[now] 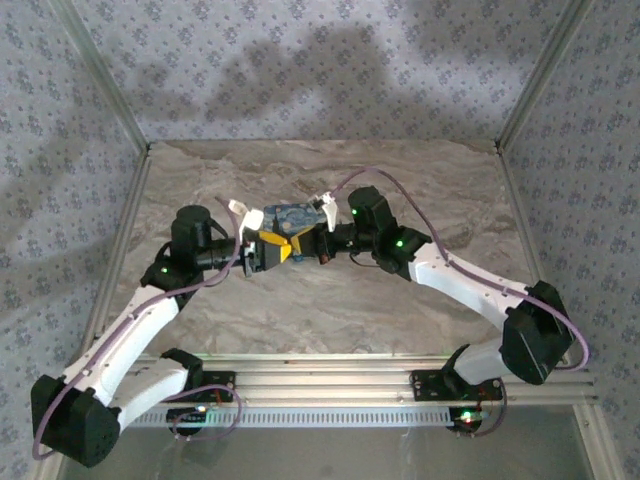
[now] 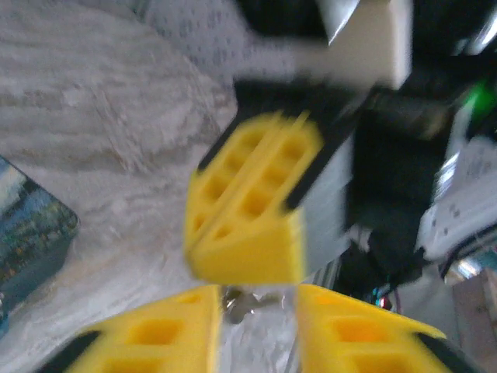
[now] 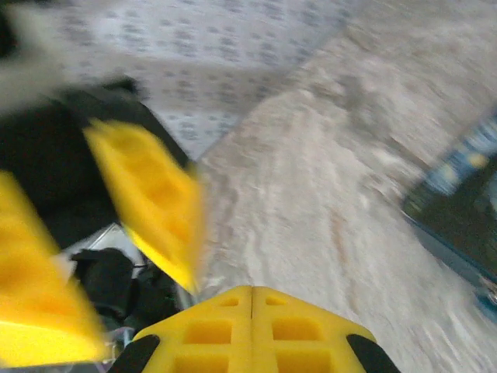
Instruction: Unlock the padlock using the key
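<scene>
A dark-blue box with a swirl print, the small blue padlock at its front edge, lies on the table just behind the two grippers; it sits at the left edge of the left wrist view (image 2: 31, 237) and at the right edge of the right wrist view (image 3: 466, 206). My left gripper (image 2: 256, 297) and right gripper (image 1: 298, 244) meet tip to tip mid-table. The left gripper (image 1: 268, 252) is open. A small metal key (image 2: 237, 303) sits in its gap, close to one finger. The right gripper (image 3: 251, 291) is shut, its tips right on the key, which sticks out below them.
The marbled tabletop (image 1: 330, 300) is walled by patterned panels on three sides. A metal rail (image 1: 330, 365) with both arm bases runs along the near edge. Purple cables loop along each arm.
</scene>
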